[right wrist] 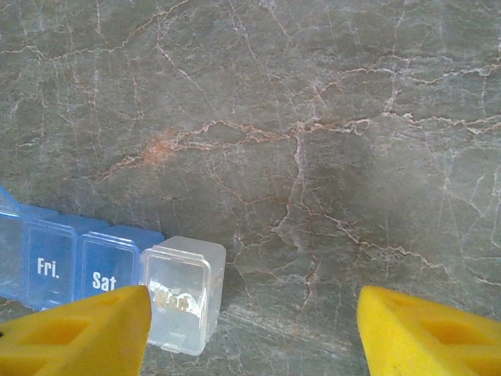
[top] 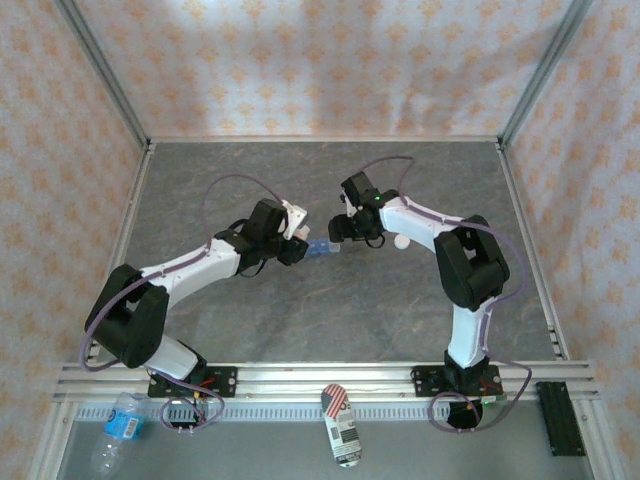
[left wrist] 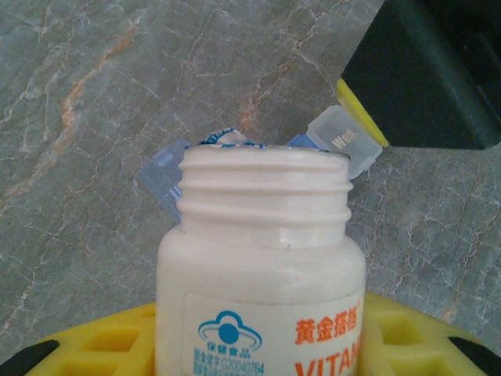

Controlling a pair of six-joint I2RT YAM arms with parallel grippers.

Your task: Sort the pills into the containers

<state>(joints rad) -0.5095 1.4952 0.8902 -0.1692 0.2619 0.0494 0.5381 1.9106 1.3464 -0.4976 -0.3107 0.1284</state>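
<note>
My left gripper (left wrist: 258,348) is shut on a small white bottle (left wrist: 262,258) with orange lettering; its mouth is uncapped and points away from the camera. The pills are hidden from view. Just beyond the bottle's mouth lie the containers (left wrist: 164,176), a blue strip of joined compartments with a clear end box (left wrist: 344,141). In the top view the bottle (top: 295,220) hangs left of the containers (top: 320,248), and my right gripper (top: 350,230) hovers just right of them. In the right wrist view the right gripper (right wrist: 250,337) is open over bare table, with the containers (right wrist: 78,262) and their clear box (right wrist: 182,301) by its left fingertip (right wrist: 86,333).
A small white round object (top: 400,240) lies on the grey marble table (top: 320,320) under the right arm. In front of the base rail lie a water bottle (top: 120,425), a printed can (top: 342,425) and a black block (top: 560,415). Patterned walls close three sides.
</note>
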